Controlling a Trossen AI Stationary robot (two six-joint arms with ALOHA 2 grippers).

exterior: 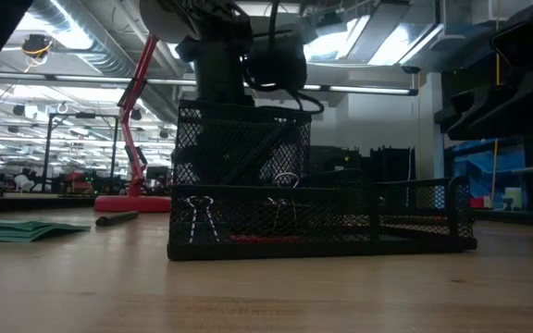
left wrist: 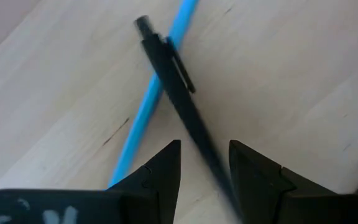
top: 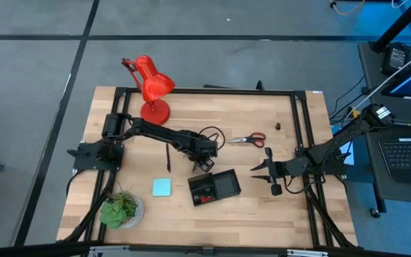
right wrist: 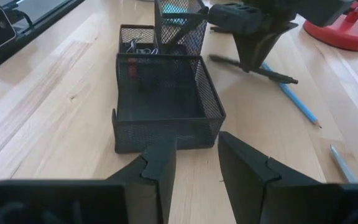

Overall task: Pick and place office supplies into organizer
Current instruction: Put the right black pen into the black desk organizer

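Your left end effector (left wrist: 204, 163) hangs over the middle of the counter (top: 277, 214), just behind the organizer (top: 215, 187). Its fingers (left wrist: 166, 171) stand spread on both sides of a black pen (left wrist: 169, 68), but they are not pinching it. This black pen lies across a light blue pen (left wrist: 143, 112), touching it. If you close now, the fingers may push the blue pen also, or the black pen may roll away and slip out.

The organizer sits just in front of the middle of the counter, a little right of the blue notepad (top: 162, 187), and it holds some clips (exterior: 285, 181) already. The scissors (top: 247, 139) lie further back.

Your right end effector (right wrist: 197, 165) waits with parted fingers near the right edge, facing the organizer. If it moves forward, it could push the organizer.
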